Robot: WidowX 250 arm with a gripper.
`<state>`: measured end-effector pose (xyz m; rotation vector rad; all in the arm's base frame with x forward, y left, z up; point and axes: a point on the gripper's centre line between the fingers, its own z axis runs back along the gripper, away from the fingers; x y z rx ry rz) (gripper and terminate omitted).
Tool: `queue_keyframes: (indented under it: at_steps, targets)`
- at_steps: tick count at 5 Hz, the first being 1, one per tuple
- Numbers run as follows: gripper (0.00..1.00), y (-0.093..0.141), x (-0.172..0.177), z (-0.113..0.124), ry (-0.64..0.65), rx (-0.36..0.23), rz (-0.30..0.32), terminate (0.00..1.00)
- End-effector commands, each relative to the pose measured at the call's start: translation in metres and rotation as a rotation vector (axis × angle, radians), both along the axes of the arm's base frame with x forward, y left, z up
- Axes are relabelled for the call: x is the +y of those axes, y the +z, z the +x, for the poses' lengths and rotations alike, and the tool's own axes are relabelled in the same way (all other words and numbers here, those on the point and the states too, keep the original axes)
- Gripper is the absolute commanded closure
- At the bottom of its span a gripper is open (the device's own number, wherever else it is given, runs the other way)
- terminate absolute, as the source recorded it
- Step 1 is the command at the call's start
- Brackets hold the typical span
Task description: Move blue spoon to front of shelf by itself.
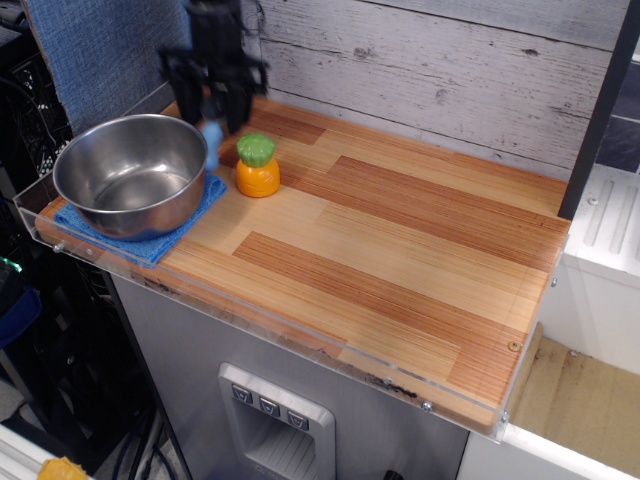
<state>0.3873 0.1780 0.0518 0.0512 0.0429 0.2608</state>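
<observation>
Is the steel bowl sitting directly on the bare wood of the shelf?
No, the steel bowl rests on a blue cloth spread over the shelf.

The short light-blue plastic spoon (212,140) is seen blurred, hanging handle-down at the back left of the broad wooden shelf (380,240) of light and reddish-brown strips, edged by clear acrylic.

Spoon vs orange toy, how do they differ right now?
1. Support: the spoon hangs handle-down from the end effector, apparently off the shelf; the toy stands upright on the wood.
2. Colour: the spoon's handle is light blue; the toy is orange with a green top.
3. Shape: the spoon is slim and long; the toy is squat and round.
4. Sharpness: the spoon is motion-blurred; the toy is sharp.

Both sit near the back left, beside the bowl.
</observation>
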Motion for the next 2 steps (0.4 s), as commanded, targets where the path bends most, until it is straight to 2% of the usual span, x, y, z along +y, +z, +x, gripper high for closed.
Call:
queue_keyframes:
  at_steps: [1,2]
  targets:
    - [1.00,0.082,0.011,-0.010,0.017,-0.227,0.007,0.00]
    - [1.00,0.096,-0.033,-0.015,-0.085,-0.248,-0.044,0.00]
